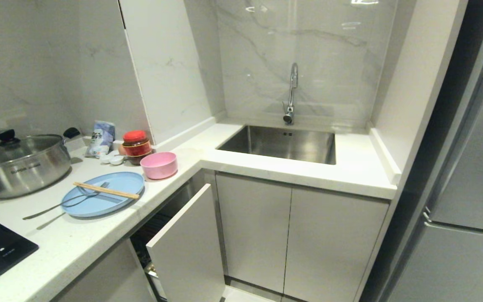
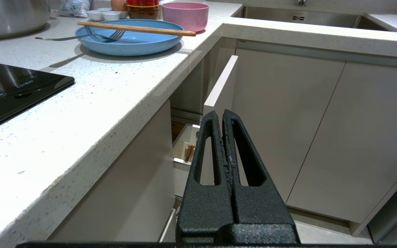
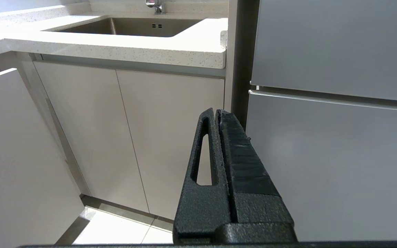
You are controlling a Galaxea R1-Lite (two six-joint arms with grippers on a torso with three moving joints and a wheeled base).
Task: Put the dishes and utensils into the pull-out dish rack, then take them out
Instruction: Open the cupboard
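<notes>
On the tabletop (image 1: 99, 247), the fork (image 1: 63, 204) is lying with its handle out over the left edge of the blue plate (image 1: 103, 193) and its tines pointing right onto it. The chopsticks (image 1: 105, 190) are lying across the plate, running left to right. The pink bowl (image 1: 159, 165) is sitting just beyond. The pull-out dish rack (image 1: 187, 247) is standing partly open, its basket mostly hidden. The left claw (image 2: 222, 115) and the right claw (image 3: 216, 113) are both clenched, empty, hanging below the tabletop.
</notes>
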